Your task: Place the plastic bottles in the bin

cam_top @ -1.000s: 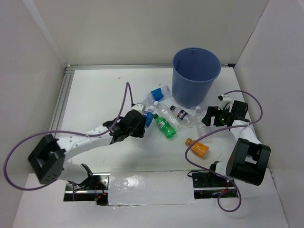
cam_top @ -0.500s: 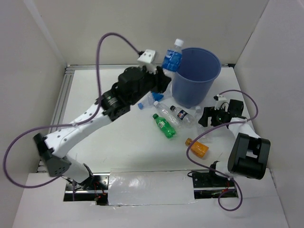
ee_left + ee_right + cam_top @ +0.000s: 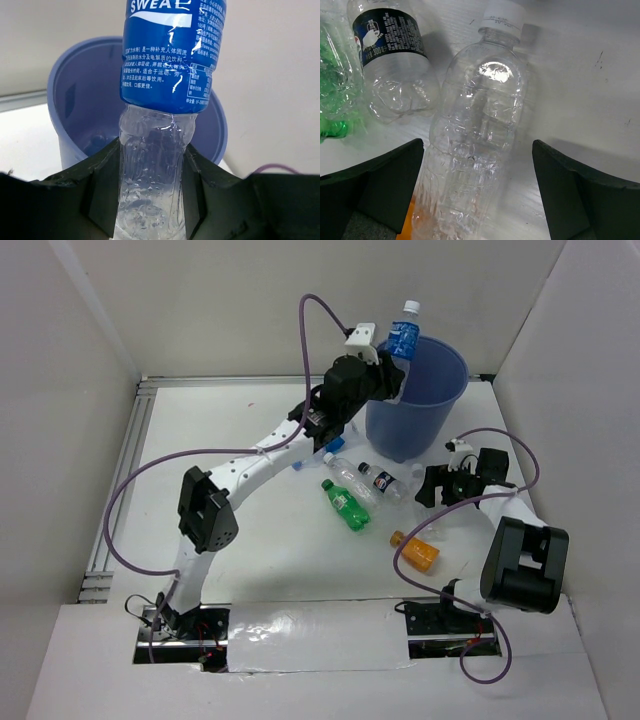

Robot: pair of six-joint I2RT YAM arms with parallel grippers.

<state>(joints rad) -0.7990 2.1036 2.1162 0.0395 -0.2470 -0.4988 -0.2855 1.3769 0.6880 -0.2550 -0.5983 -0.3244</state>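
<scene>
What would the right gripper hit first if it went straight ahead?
Most likely the clear unlabelled bottle lying on the table. It sits directly ahead, between the open fingers of the right gripper. How far off it is remains unclear.

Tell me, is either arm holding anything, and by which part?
The left gripper holds a blue-labelled bottle by its clear lower body, below the label, up by the blue bin's rim. The right gripper is open around a clear bottle, gripping nothing.
</scene>
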